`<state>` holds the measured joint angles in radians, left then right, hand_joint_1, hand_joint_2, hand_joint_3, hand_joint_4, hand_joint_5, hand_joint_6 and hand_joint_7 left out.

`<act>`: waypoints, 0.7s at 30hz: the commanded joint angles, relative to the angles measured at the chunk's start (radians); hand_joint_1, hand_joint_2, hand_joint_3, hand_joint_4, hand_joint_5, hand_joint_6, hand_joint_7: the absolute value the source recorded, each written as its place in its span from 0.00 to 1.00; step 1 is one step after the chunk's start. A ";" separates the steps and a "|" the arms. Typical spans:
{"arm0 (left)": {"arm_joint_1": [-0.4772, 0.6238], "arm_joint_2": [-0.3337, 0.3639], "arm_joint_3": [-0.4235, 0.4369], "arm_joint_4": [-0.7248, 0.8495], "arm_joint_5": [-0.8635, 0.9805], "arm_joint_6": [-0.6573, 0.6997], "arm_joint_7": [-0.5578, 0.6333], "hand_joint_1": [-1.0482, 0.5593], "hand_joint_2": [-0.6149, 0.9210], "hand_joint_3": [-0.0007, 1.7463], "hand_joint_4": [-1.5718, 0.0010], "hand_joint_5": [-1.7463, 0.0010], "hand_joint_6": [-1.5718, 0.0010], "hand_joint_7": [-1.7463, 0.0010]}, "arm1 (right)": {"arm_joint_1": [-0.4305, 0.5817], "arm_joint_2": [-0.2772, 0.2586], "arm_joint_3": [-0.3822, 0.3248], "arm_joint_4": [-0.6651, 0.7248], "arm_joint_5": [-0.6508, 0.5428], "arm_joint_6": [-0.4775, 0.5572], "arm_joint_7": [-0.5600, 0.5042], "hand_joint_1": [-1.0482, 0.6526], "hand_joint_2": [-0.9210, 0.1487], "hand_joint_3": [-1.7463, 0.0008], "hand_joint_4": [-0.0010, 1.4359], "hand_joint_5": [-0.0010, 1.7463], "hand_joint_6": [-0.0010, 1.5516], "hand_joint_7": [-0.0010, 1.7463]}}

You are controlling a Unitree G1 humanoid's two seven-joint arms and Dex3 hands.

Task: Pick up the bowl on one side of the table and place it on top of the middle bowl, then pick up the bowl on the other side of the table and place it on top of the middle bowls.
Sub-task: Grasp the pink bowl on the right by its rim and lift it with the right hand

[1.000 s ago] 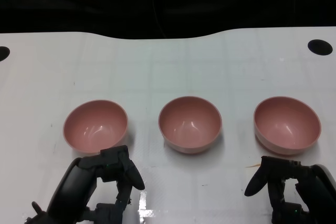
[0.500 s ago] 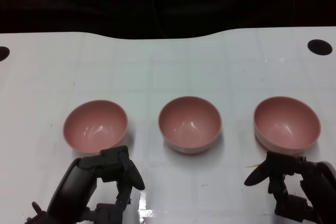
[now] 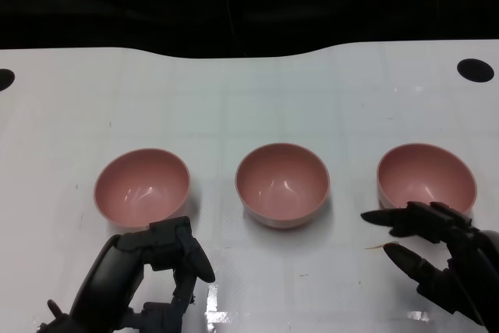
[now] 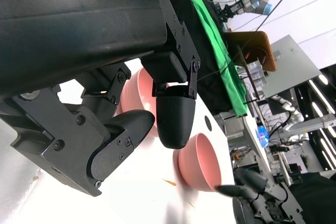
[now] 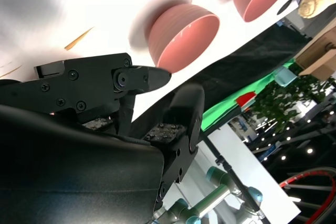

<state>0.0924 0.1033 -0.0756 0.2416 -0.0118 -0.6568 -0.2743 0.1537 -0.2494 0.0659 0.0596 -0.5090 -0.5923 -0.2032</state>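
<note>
Three pink bowls stand in a row on the white table (image 3: pixel 257 99), well apart from one another, each upright with its mouth up; all three look alike, round and deep, with a thin rim, a smooth glossy inside that catches small highlights, and a narrower base.

The right hand (image 3: pixel 437 251) holds nothing; its fingers (image 3: pixel 390 217) are spread and reach toward the right bowl (image 3: pixel 426 185), whose near rim lies just beyond the fingertips; whether they touch it cannot be told from the head view; the right wrist view shows no gap between one fingertip and that bowl, though the frame is blurred. A small thin orange sliver (image 3: pixel 376 246) lies on the table between this hand's upper and lower fingers.

The left hand (image 3: pixel 160 259) also holds nothing; its fingers are curled inward over the table; the left bowl (image 3: pixel 143 187) sits just beyond its knuckles, apart from it.

The middle bowl (image 3: pixel 281 185) lies between the two hands and farther out than either, nearer neither hand in particular, with nothing stacked in it. A dark round hole (image 3: pixel 475 69) marks the table far beyond the right hand.
</note>
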 commanded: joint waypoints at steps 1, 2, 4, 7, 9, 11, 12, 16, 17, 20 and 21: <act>0.000 0.013 0.005 0.005 -0.012 -0.006 -0.007 0.57 0.62 0.82 0.47 0.03 0.49 0.19 | 0.010 -0.013 -0.025 -0.033 -0.017 0.049 -0.009 0.32 0.03 1.00 0.11 0.48 0.20 0.19; 0.000 0.013 0.004 0.006 -0.010 -0.006 -0.006 0.57 0.62 0.82 0.47 0.03 0.49 0.19 | 0.013 -0.012 -0.027 -0.043 -0.025 0.068 -0.007 0.31 0.03 1.00 0.10 0.47 0.19 0.17; -0.001 0.012 0.004 0.007 -0.008 -0.009 -0.005 0.57 0.62 0.82 0.47 0.03 0.49 0.19 | 0.017 -0.013 -0.028 -0.060 -0.043 0.095 -0.005 0.29 0.05 1.00 0.08 0.45 0.18 0.15; -0.006 0.011 0.003 0.014 -0.003 -0.016 -0.002 0.57 0.61 0.82 0.47 0.03 0.49 0.19 | 0.018 -0.018 -0.025 -0.086 -0.098 0.131 -0.018 0.27 0.07 1.00 0.05 0.43 0.16 0.12; -0.008 0.010 0.002 0.013 -0.006 -0.013 -0.003 0.57 0.61 0.82 0.47 0.03 0.49 0.19 | 0.019 -0.016 -0.024 -0.109 -0.129 0.164 -0.021 0.26 0.08 1.00 0.02 0.42 0.15 0.11; -0.011 0.008 0.001 0.014 -0.008 -0.014 -0.004 0.57 0.62 0.82 0.47 0.03 0.49 0.19 | 0.016 -0.013 -0.022 -0.134 -0.161 0.203 -0.022 0.24 0.07 1.00 0.01 0.42 0.14 0.10; -0.012 0.008 0.001 0.016 -0.005 -0.017 -0.003 0.57 0.62 0.82 0.47 0.03 0.49 0.19 | 0.012 -0.013 -0.021 -0.146 -0.179 0.224 -0.022 0.24 0.07 1.00 0.00 0.41 0.13 0.09; -0.011 0.006 -0.002 0.013 -0.009 -0.018 -0.005 0.57 0.62 0.82 0.47 0.03 0.49 0.19 | -0.005 -0.014 -0.011 -0.183 -0.255 0.325 -0.009 0.23 0.08 1.00 0.00 0.39 0.13 0.09; -0.010 0.006 -0.002 0.011 -0.011 -0.016 -0.006 0.57 0.62 0.82 0.47 0.03 0.49 0.19 | -0.009 -0.014 -0.007 -0.191 -0.274 0.354 0.000 0.23 0.09 1.00 0.00 0.38 0.13 0.09; -0.007 0.006 -0.003 0.009 -0.011 -0.016 -0.006 0.57 0.62 0.82 0.47 0.03 0.49 0.19 | -0.024 -0.019 0.014 -0.196 -0.332 0.427 0.011 0.23 0.09 1.00 0.00 0.37 0.14 0.09; -0.008 0.006 -0.003 0.010 -0.010 -0.018 -0.006 0.57 0.63 0.81 0.47 0.03 0.49 0.19 | -0.031 -0.023 0.022 -0.191 -0.350 0.445 0.010 0.23 0.10 1.00 0.00 0.37 0.14 0.09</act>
<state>0.0864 0.1010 -0.0797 0.2485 -0.0120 -0.6607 -0.2744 0.1367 -0.2538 0.0841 -0.1276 -0.8399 -0.1722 -0.1975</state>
